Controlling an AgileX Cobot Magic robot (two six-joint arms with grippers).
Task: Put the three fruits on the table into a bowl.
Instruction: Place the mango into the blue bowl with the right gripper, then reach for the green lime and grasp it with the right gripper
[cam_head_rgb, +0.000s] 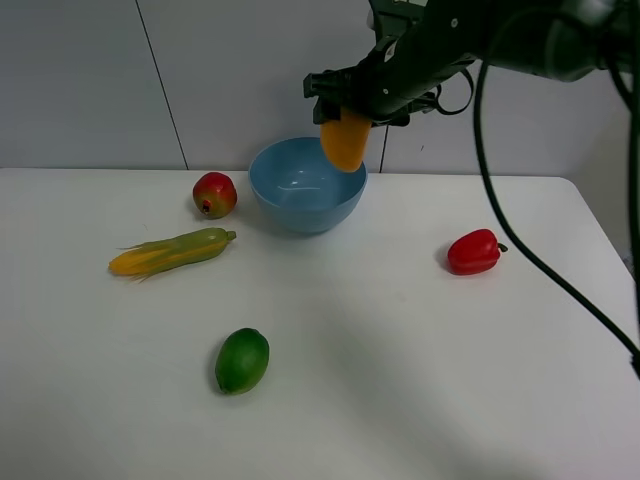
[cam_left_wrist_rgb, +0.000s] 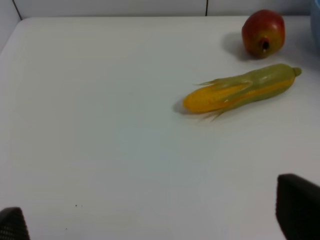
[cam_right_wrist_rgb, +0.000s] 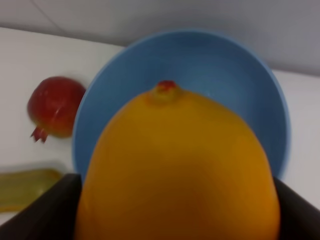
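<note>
The orange-yellow mango (cam_head_rgb: 346, 140) hangs over the far right rim of the light-blue bowl (cam_head_rgb: 290, 185), with my right gripper (cam_head_rgb: 345, 108) shut on it. In the right wrist view the mango (cam_right_wrist_rgb: 175, 165) fills the foreground, the bowl (cam_right_wrist_rgb: 220, 75) lies beneath it and a dark finger (cam_right_wrist_rgb: 47, 212) shows at each lower side. The red pomegranate-like fruit (cam_head_rgb: 214, 194) lies on the white table (cam_head_rgb: 400, 350) left of the bowl. The green lime-like fruit (cam_head_rgb: 242, 360) rests near the front. My left gripper (cam_left_wrist_rgb: 155, 220) is open over bare table, well short of the pomegranate (cam_left_wrist_rgb: 263, 33).
A yellow-green corn cob (cam_head_rgb: 172, 251) lies left of the bowl, in front of the pomegranate, and shows in the left wrist view as the corn cob (cam_left_wrist_rgb: 239, 94). A red bell pepper (cam_head_rgb: 473, 251) sits at the right. A grey wall stands behind the table.
</note>
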